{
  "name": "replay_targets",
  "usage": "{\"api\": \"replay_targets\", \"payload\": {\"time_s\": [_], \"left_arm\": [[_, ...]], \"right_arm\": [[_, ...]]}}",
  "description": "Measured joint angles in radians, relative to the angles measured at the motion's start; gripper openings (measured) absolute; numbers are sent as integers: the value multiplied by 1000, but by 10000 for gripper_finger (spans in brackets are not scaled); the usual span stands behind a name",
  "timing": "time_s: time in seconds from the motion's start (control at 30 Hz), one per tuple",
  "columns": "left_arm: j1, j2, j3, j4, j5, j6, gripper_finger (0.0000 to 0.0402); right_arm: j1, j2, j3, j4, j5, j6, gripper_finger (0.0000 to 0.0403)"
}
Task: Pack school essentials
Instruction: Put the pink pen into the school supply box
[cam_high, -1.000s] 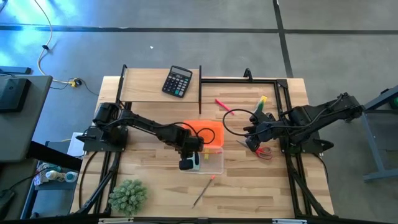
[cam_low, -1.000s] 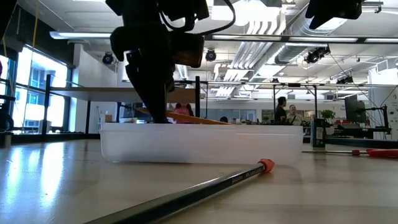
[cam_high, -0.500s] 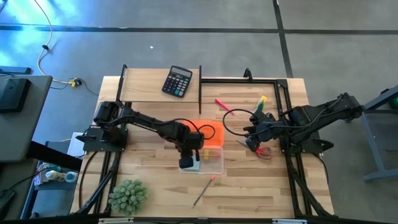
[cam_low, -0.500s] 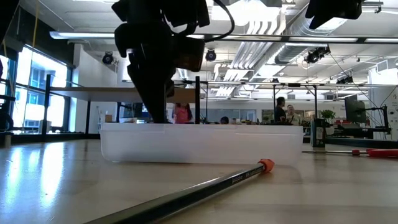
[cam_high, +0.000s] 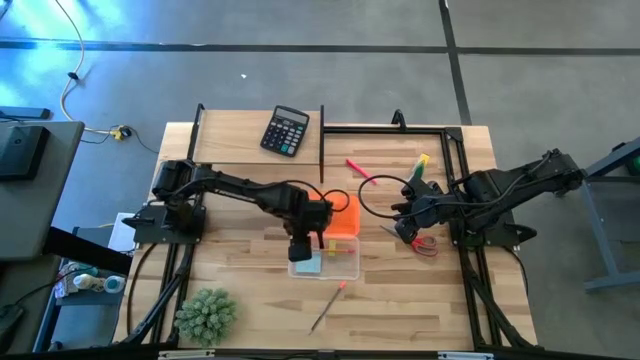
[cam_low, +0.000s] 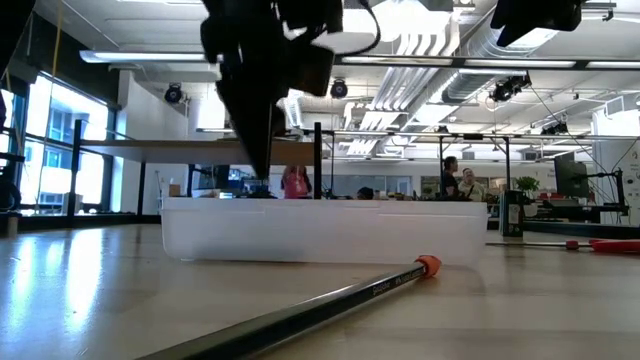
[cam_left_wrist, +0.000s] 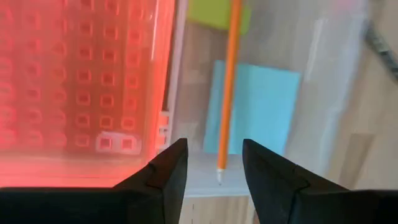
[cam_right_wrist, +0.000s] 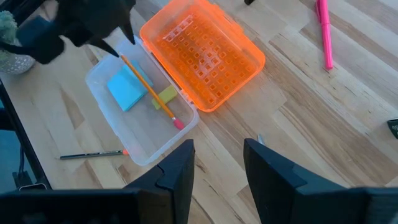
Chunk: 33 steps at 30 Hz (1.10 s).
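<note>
A clear box (cam_high: 327, 258) stands mid-table with its orange lid (cam_high: 338, 216) open flat on the far side. Inside lie a pale blue note pad (cam_left_wrist: 254, 115), a small yellow-green piece (cam_right_wrist: 165, 95) and an orange pencil (cam_left_wrist: 227, 87) that rests slantwise across the pad. My left gripper (cam_left_wrist: 214, 168) hovers open above the box's left end, nothing between its fingers. My right gripper (cam_right_wrist: 217, 167) waits open, high over the table's right part. On the table lie a dark pencil (cam_high: 326, 306), a pink pen (cam_high: 360, 170), red-handled scissors (cam_high: 421, 241) and a crayon box (cam_high: 420, 165).
A black calculator (cam_high: 285, 131) sits on the raised shelf at the far edge. A spiky green plant (cam_high: 206, 314) stands at the near left corner. Black frame rails (cam_high: 322, 140) border the far right part. People stand in the room beyond the table.
My left gripper has opened and let go of the orange pencil, then risen and drawn back toward the far edge. The pencil, which stuck up slanting over the box's rim, now lies down inside the box across the note pad.
</note>
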Motion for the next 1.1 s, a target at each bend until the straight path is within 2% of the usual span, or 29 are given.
{"api": "replay_targets", "payload": {"time_s": [0.13, 0.3, 0.57, 0.67, 0.8, 0.97, 1.1], "left_arm": [[1, 0, 82, -74, -1, 58, 140], [6, -41, 148, -70, 0, 118, 128], [49, -188, 147, -19, 1, 129, 109], [63, -252, 86, 56, 4, 119, 101], [62, -338, -61, 184, 64, 76, 89], [64, -431, -232, 344, 66, 4, 78], [69, -495, -322, 404, 59, -38, 72]], "right_arm": [[0, 0, 0, 0, 0, 0, 129], [0, 0, 0, 1, 0, 14, 129], [-7, 0, 0, 40, 34, 35, 129], [-29, -1, 0, 82, 33, 22, 129], [-66, -1, 0, 148, 33, -25, 129], [-121, 0, 1, 224, 24, -87, 129], [-175, 0, 1, 309, -16, -157, 129]]}}
